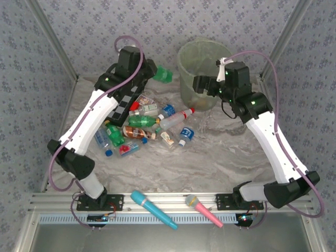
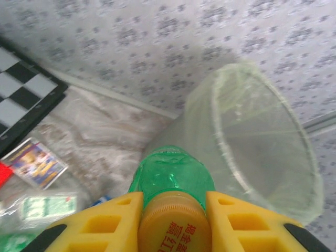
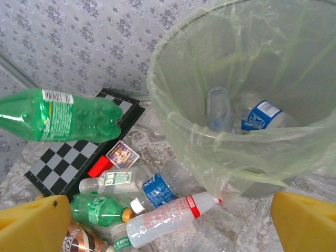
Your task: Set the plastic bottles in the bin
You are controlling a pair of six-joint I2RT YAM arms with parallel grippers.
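Overhead, left gripper (image 1: 154, 72) clenched on green bottle (image 1: 164, 74) near the bin (image 1: 185, 79), plastic bottles (image 1: 144, 122) heaped below, left wrist, yellow fingers (image 2: 105, 220) pinching its capped neck, bin mouth ahead, right wrist, right gripper (image 3: 170, 216) spread wide, gripping nothing, two bottles (image 3: 260, 116) inside bin

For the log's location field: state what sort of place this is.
Likely a robot test booth, not a home: wallpapered panels in a metal frame, two arms bolted to a rail, and bottles staged on a marble-look table beside a bin.
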